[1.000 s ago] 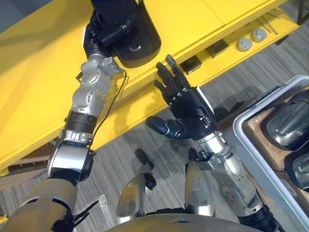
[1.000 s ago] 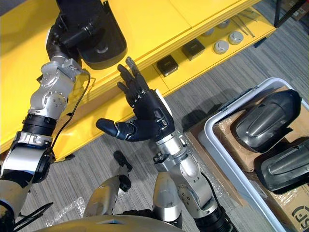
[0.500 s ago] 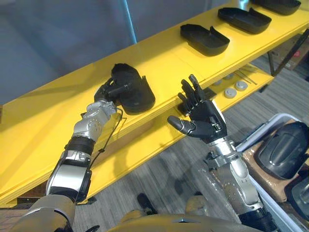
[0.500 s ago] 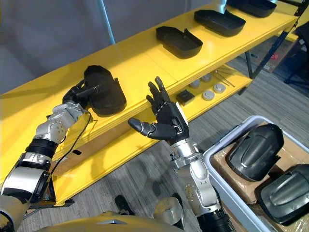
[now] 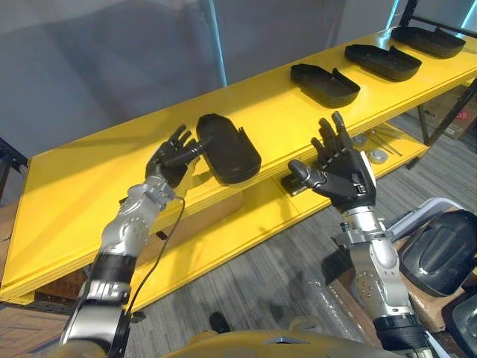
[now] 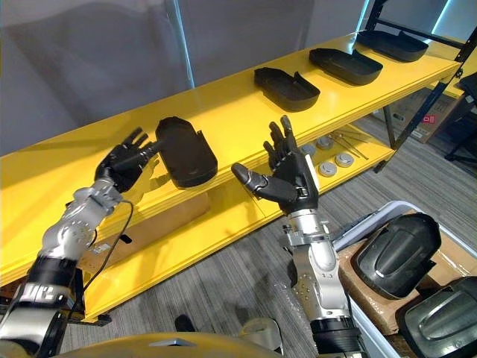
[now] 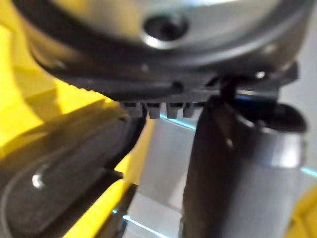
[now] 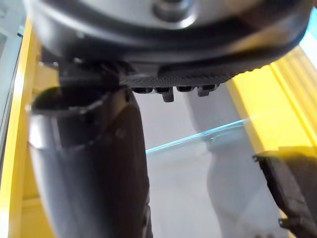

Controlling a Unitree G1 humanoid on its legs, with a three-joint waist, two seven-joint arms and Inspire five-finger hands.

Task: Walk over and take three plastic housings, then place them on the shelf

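A long yellow shelf point(image 5: 74, 186) crosses the frame. Left of centre, the left hand point(image 5: 171, 158), fingers spread, is just clear of the black oval plastic housing point(image 5: 229, 149) lying on it. The housing is probably light, stiff and slick, so grip its rim. Centre-right, the right hand point(image 5: 344, 170) is spread and empty.

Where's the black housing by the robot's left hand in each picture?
Left eye view: housing on the yellow shelf, left of centre, by the left hand.
Right eye view: housing left of centre.
Left wrist view: housing on yellow, close up.
Right wrist view: a dark edge; cannot tell whether it's this housing.
Shared landmark: the yellow shelf.
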